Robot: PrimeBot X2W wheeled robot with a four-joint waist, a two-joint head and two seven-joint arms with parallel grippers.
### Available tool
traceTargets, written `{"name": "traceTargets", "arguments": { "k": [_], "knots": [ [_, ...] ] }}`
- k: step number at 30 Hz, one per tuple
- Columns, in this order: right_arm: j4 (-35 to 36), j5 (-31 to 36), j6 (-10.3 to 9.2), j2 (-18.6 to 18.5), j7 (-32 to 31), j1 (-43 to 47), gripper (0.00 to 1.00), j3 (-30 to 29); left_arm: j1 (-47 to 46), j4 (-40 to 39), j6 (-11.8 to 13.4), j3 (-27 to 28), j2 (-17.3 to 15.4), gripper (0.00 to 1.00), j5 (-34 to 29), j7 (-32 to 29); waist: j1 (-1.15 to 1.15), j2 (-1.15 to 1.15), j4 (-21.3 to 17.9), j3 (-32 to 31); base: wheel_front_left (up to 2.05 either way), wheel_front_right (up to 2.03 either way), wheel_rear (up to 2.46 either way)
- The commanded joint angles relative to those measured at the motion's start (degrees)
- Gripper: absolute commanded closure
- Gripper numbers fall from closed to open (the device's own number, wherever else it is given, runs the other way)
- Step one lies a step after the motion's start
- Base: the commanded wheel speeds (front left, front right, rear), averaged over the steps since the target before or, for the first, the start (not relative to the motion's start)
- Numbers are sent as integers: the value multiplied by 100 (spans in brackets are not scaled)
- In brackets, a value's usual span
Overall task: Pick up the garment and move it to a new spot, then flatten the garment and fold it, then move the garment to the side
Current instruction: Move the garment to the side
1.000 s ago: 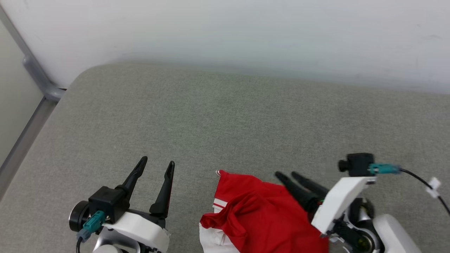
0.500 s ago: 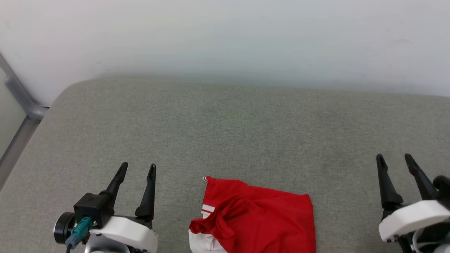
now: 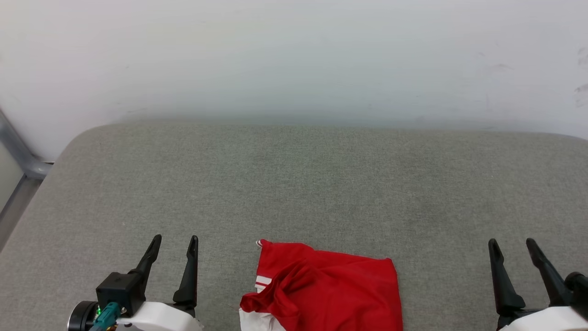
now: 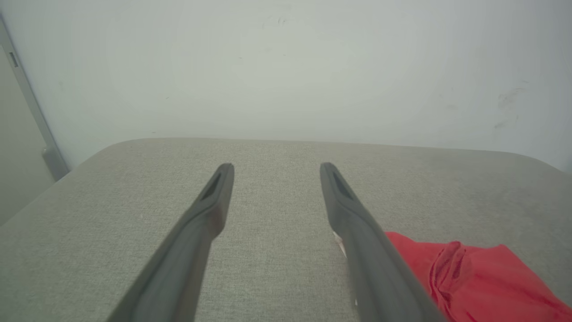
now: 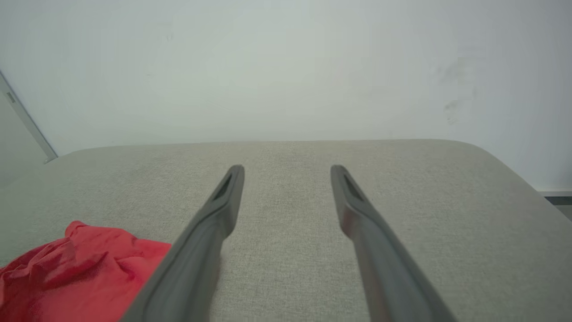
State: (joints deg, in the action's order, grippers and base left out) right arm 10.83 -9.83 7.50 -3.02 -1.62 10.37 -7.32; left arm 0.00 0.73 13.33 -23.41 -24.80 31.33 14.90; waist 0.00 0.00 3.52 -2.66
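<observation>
Right end effector (image 3: 511, 242) withdrew from garment (image 3: 330, 294); grey cushion (image 3: 294, 184) meets white wall (image 3: 294, 55).

Three views, one cushion (image 3: 294, 184)
Head looks steeply down; wrists sit low, facing the wall (image 4: 286, 67); all share the garment (image 3: 330, 289)

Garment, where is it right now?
In the head view the garment lies crumpled at the bottom centre of the grey cushion, between the left gripper and right gripper, touching neither.
</observation>
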Motion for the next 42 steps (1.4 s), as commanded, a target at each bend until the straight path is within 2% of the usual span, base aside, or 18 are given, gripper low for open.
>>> {"name": "traceTargets", "arguments": {
  "k": [1, 11, 14, 18, 24, 28, 34, 35, 36, 42],
  "knots": [
    [1, -103, -3, 18, -79, 74, 0, -16, 76, 19, -24, 47, 30, 0, -38, 39, 0, 0, -13, -11, 0, 0, 0],
    [-294, -590, -3, 16, -485, -1, 0, -302, -95, 75, -165, 125, 150, 0, -138, 41, 0, 0, 66, 58, 0, 0, 0],
    [-606, -909, -3, 14, -954, -108, 0, -405, -202, 77, -232, 140, 202, 0, -189, 40, 0, 0, 179, 154, 0, 0, 0],
    [-991, -1365, -3, -82, -1874, -265, 0, -316, -373, 32, -361, 155, 297, 0, -272, 35, 0, 0, 393, 394, 0, 0, 0],
    [-1385, -2091, -3, -199, -3282, -562, 0, 196, -616, 46, -570, 244, 475, 0, -396, 34, 0, 0, 711, 819, 0, 0, 0],
    [-1670, -2569, -3, -110, -3784, -754, 0, 469, -733, 108, -711, 333, 592, 0, -482, 34, 0, 0, 857, 1069, 0, 0, 0],
    [-2411, -2787, -9, 1, -4120, -932, 0, 666, -858, 235, -925, 516, 710, 0, -614, 34, 0, 0, 958, 1308, 0, 0, 0],
    [-2485, -2874, -10, 19, -4117, -946, 63, 692, -862, 254, -947, 537, 726, 0, -632, 34, 0, 0, 964, 1318, 0, 0, 0],
    [-2541, -2962, -10, 35, -4107, -974, 100, 724, -863, 282, -981, 559, 752, 0, -660, 34, 0, 0, 968, 1320, 0, 0, 0],
    [-2354, -2813, -7, -67, -3719, -1170, 100, 990, -715, 439, -1058, 697, 839, 0, -755, 35, 0, 0, 848, 1088, 0, 0, 0]
  ]
}}
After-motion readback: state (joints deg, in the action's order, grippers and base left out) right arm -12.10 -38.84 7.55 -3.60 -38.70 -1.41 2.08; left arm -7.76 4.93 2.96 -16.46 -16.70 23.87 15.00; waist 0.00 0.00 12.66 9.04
